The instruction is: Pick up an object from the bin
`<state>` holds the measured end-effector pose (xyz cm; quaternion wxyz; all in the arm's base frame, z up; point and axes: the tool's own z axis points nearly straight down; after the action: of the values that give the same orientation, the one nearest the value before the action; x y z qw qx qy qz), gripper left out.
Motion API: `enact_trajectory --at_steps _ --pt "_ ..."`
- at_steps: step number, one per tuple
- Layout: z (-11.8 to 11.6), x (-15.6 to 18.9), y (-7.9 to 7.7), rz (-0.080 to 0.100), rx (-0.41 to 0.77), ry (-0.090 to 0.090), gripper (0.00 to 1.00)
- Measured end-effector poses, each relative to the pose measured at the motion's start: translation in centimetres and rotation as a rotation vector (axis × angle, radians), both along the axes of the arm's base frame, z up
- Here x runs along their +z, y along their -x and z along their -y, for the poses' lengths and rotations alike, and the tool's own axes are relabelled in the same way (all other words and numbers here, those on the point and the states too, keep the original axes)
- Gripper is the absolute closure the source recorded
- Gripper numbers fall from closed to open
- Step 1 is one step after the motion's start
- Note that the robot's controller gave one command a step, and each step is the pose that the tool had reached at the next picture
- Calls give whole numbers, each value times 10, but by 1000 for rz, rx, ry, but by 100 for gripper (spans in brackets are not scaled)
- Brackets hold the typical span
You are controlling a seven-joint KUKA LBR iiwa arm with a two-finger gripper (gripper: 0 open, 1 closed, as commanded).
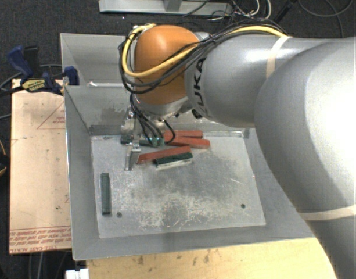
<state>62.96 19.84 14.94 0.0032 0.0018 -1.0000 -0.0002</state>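
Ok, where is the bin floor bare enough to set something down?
The floor's near half is bare, from the dark green bar across to the view's right. Crowded at the back: red and green sticks heaped beside the gripper.

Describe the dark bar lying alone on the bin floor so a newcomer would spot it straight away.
Start at the grey metal bin and look at the left of its floor. There a slim dark greenish bar lies flat, alone; the other bars, mostly red, are heaped further back under the arm.

Silver KUKA-marked arm (pixel 253 80), orange domed wrist cover (pixel 160 60), yellow and black cables (pixel 247 30).
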Motion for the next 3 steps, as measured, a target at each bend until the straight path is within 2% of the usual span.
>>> enact_trajectory --at_steps 1,2,3 --pt "1 5 -2 7 -3 -1 0" --pt "79 -71 6 15 177 -8 100" --pt "79 -71 6 15 176 -8 100"
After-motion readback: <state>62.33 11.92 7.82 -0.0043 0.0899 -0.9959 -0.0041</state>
